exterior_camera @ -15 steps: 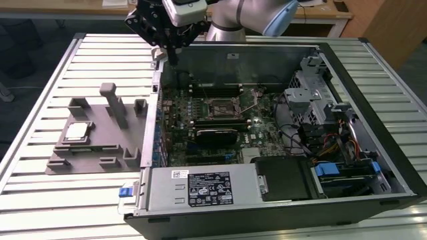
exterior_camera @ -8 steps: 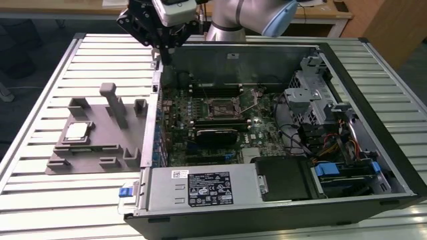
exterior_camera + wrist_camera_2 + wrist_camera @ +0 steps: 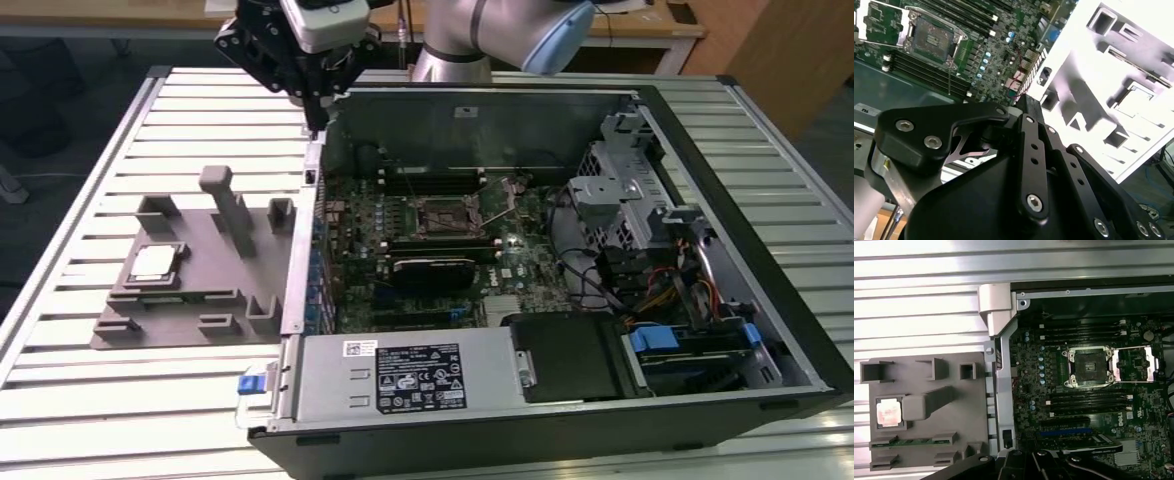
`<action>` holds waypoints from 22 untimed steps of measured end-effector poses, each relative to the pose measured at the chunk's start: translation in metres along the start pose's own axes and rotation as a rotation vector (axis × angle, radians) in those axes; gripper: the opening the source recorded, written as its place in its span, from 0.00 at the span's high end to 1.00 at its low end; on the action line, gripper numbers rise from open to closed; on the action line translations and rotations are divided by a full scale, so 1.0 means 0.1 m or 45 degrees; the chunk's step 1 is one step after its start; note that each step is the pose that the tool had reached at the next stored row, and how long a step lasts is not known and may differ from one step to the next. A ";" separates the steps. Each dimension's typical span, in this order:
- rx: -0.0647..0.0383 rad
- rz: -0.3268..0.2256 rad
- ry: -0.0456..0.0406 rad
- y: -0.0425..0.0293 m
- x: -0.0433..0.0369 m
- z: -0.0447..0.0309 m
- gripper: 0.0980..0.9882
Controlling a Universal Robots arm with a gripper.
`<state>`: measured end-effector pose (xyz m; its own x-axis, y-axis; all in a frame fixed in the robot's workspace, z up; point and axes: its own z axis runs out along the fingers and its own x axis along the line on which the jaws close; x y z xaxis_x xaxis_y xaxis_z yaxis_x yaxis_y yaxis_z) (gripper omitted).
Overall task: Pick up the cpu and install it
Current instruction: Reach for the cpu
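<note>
— What is seen nearest?
— A black open computer case [image 3: 534,435], laid on the slatted metal counter [image 3: 80,400].
— Where is the small silver square cpu [image 3: 154,262] found?
— It is seated in the grey plastic holder block [image 3: 227,270] beside the case.
— And farther back?
— The motherboard socket [image 3: 441,213] is seen unlatched. Beyond it, the black gripper [image 3: 316,108] is held over the case's far corner, well apart from the cpu. It is clenched on nothing.

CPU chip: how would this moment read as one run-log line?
small square silver-topped cpu: in grey plastic holder tray, not picked up | black tool: near corner of metal computer case | motherboard socket: open, empty
</note>
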<state>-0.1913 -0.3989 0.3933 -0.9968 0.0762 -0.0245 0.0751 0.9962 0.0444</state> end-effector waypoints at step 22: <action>0.000 0.000 0.000 -0.037 0.491 -0.014 0.99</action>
<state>-0.2406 -0.3989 0.3933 -0.9968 0.0762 -0.0248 0.0751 0.9962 0.0444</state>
